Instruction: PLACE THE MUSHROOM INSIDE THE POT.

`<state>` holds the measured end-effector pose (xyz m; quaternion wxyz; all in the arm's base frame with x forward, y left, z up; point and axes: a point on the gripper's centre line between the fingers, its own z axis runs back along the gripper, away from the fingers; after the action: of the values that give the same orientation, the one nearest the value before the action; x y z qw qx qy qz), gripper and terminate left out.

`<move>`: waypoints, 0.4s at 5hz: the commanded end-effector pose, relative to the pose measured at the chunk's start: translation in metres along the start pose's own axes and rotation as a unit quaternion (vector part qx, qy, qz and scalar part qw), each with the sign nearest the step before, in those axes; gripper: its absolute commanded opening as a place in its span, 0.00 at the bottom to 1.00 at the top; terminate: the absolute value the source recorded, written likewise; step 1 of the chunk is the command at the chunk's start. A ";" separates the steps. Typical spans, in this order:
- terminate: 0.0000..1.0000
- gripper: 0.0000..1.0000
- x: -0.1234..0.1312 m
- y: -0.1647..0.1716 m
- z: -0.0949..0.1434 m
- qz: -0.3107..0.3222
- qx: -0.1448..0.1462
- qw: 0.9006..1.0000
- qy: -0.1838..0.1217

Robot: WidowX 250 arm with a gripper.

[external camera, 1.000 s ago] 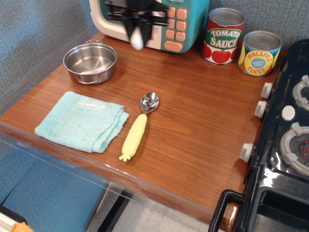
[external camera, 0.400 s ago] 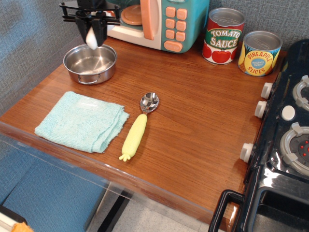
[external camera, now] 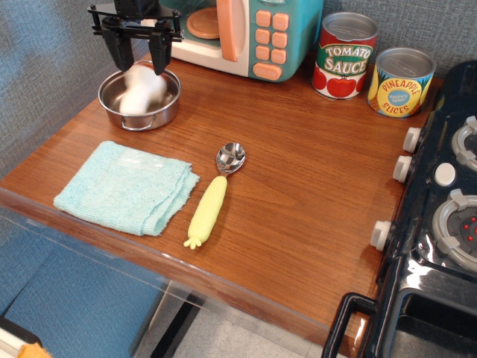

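The shiny steel pot (external camera: 165, 109) with two loop handles stands at the back left of the wooden counter. The mushroom (external camera: 141, 92) shows as a blurred cream-white shape inside the pot, its cap not discernible. My gripper (external camera: 138, 66) hangs right above the pot with its two black fingers (external camera: 161, 58) spread apart, open and holding nothing.
A toy microwave (external camera: 246, 30) stands behind the pot. A tomato sauce can (external camera: 344, 56) and a pineapple can (external camera: 401, 82) stand at the back right. A teal cloth (external camera: 123, 186) and a yellow-handled spoon (external camera: 212, 200) lie in front. A black toy stove (external camera: 440, 224) borders the right.
My gripper carried the mushroom left from the microwave to over the pot, then opened. The mushroom dropped out of the fingers into the pot.
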<state>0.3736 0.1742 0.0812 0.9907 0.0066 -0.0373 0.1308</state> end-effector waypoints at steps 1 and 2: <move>0.00 1.00 -0.001 -0.006 0.017 -0.015 0.009 1.000 -0.022; 0.00 1.00 -0.001 -0.006 0.017 -0.024 0.001 1.000 -0.012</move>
<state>0.3692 0.1658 0.0753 0.9941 0.0026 -0.0193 0.1068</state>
